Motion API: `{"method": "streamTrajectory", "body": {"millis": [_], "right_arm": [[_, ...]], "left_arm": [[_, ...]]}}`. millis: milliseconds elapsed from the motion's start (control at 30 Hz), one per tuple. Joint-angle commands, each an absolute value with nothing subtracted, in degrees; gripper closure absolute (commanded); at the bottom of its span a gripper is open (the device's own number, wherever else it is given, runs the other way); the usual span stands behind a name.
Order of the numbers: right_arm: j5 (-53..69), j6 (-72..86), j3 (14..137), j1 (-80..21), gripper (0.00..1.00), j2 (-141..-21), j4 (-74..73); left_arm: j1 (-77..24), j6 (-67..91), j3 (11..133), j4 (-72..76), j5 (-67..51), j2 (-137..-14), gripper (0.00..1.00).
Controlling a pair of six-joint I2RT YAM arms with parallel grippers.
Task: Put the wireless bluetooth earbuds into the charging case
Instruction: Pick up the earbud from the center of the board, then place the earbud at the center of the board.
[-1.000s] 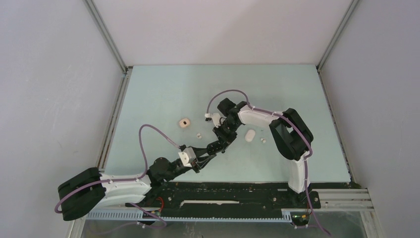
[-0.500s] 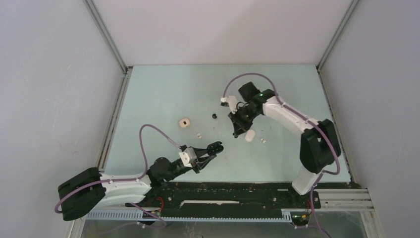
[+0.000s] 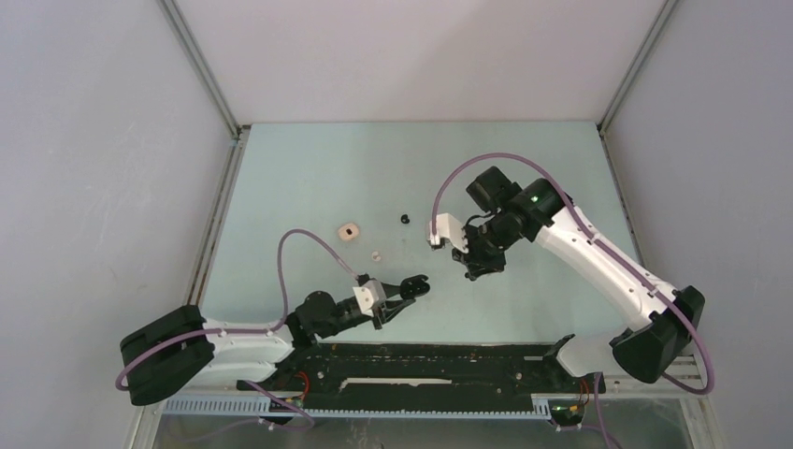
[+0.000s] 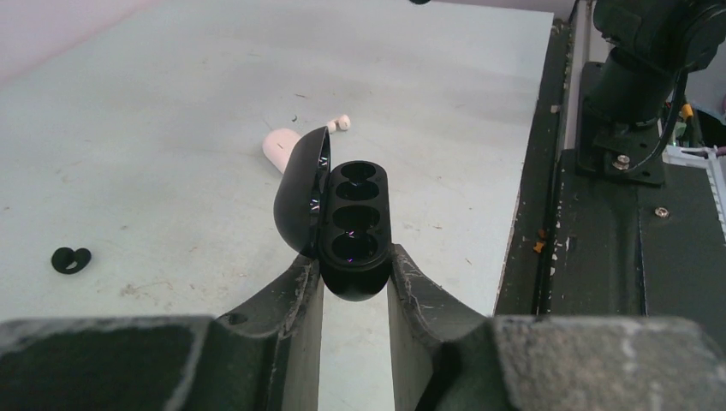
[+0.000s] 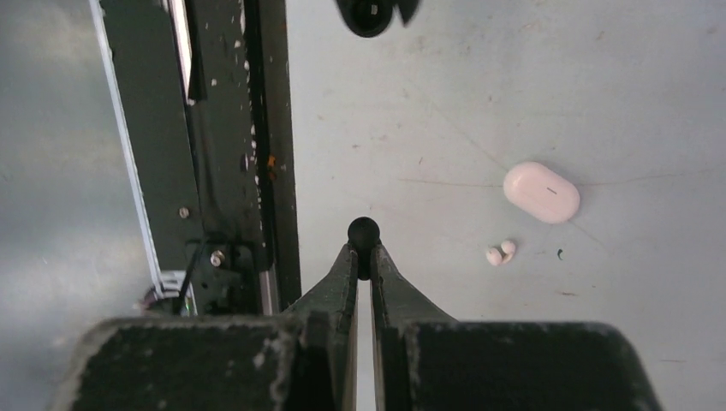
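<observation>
Two end effectors were recorded, both occupied.

1. Left end effector [image 4: 353, 272]: fingers closed on the lower body of the black charging case [image 4: 353, 224]. The lid stood hinged open to one side. The dark wells were exposed and looked vacant.

2. Right end effector [image 5: 363, 257]: fingers pressed almost together, pinching a black earbud [image 5: 363, 231] at their very tips. It was held over the surface [image 3: 309, 168], apart from the black charging case, which showed at the top edge of the right wrist view.

3. Second black earbud [image 3: 404, 219]: loose on the surface.

4. White earbuds [image 5: 501, 252]: a pair, touching, near a closed pale case [image 5: 541, 192].

5. Cream case [image 3: 349, 231]: closed, with a lone white bud [image 3: 375, 253] near it.

Handling, as judged: each bud looked very light, hard, smooth and rounded, so a tip pinch could let it squirt out or roll. The better hold would be across the widest part of the body, leaving the seating end free to enter a well. The case seemed a rigid shell. Its hinge was the weak point, so the grip belonged on the base, as it was.
</observation>
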State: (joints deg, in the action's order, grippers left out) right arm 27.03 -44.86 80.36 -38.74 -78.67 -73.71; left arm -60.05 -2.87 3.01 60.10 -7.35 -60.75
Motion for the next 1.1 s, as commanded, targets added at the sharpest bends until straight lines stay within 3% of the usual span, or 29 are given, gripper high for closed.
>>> {"method": "streamTrajectory", "body": {"millis": [0, 467, 667, 1067], "right_arm": [[19.95, -51.63, 85.72, -44.81, 1.00, -79.95, -82.43], [6.82, -47.19, 101.28, -64.86, 1.00, -89.93, -85.92], [-2.03, -40.65, 105.36, -69.63, 1.00, -93.10, -81.17], [-7.55, -37.53, 110.90, -77.13, 1.00, -100.40, -82.21]], "left_arm": [[-60.47, -5.12, 6.26, 60.16, -9.88, -62.84, 1.00], [-60.56, -1.97, 6.40, 63.61, -13.80, -64.40, 1.00], [-60.56, 1.27, 6.23, 65.32, -10.60, -64.51, 1.00], [-60.56, 4.44, 5.57, 68.28, -10.17, -64.38, 1.00]]}}
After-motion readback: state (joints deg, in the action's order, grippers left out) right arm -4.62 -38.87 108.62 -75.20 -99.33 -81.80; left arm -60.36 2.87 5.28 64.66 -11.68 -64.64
